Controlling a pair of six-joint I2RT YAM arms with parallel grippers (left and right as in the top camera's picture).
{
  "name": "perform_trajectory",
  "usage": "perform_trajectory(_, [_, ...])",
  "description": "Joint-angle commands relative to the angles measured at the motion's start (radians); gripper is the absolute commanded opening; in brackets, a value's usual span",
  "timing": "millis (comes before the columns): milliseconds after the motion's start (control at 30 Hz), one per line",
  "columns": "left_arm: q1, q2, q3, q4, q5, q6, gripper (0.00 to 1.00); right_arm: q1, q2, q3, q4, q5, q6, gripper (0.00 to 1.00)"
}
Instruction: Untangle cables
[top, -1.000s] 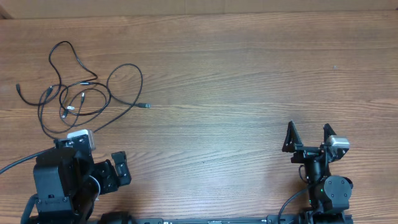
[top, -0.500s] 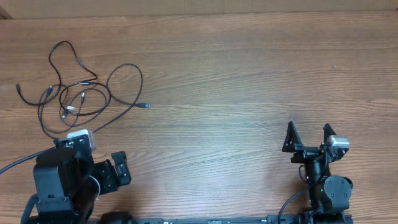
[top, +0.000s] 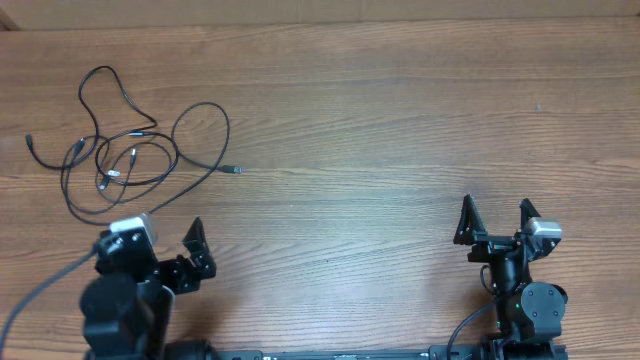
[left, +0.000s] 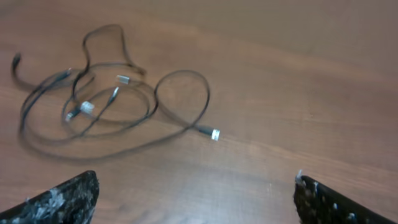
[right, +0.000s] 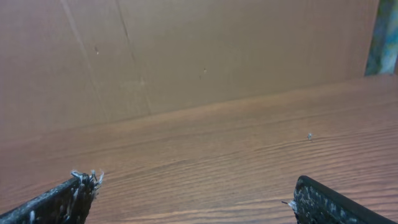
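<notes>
The thin black cables (top: 125, 150) lie in one loose bunch on the far left part of the brown wooden surface (top: 380, 120). They are ahead of the left tool (top: 160, 238) and a little to its left, near but not touching. The left tool is open, with its jaws wide apart and nothing between them. The right tool (top: 495, 215) is also open and empty, and it is well apart from the bunch, so the left arm is clearly the nearer one.

The bunch spreads mostly from left to right. One free end runs out to the right and finishes in a silver-tipped plug (top: 237, 170), which I judge the easiest part to reach.

In the left wrist view the cables (left: 112, 112) are blurred. Which strand passes over which in the middle cannot be told.
</notes>
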Motion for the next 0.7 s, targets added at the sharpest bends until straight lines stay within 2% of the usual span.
perform_trajectory(0, [0.005,-0.13,-0.175,0.147,0.016,0.02,1.0,0.0,-0.003,-0.01,0.004,0.007,-0.004,1.0])
perform_trajectory(233, [0.005,-0.334,-0.459,0.526,0.039,0.016,1.0,0.0,-0.003,-0.01,0.004,0.007,-0.004,1.0])
perform_trajectory(433, [0.005,-0.331,-0.624,0.889,0.034,0.021,1.0,0.0,-0.003,-0.01,0.004,0.007,-0.004,1.0])
perform_trajectory(500, [0.005,-0.331,-0.671,0.958,0.035,0.02,1.0,0.0,-0.003,-0.01,0.004,0.007,-0.004,1.0])
perform_trajectory(533, [0.005,-0.331,-0.695,0.983,0.035,0.019,1.0,0.0,-0.003,-0.01,0.004,0.007,-0.004,1.0])
perform_trajectory(667, [0.004,-0.332,-0.698,0.825,0.034,0.02,1.0,0.0,-0.003,-0.01,0.004,0.007,-0.004,1.0])
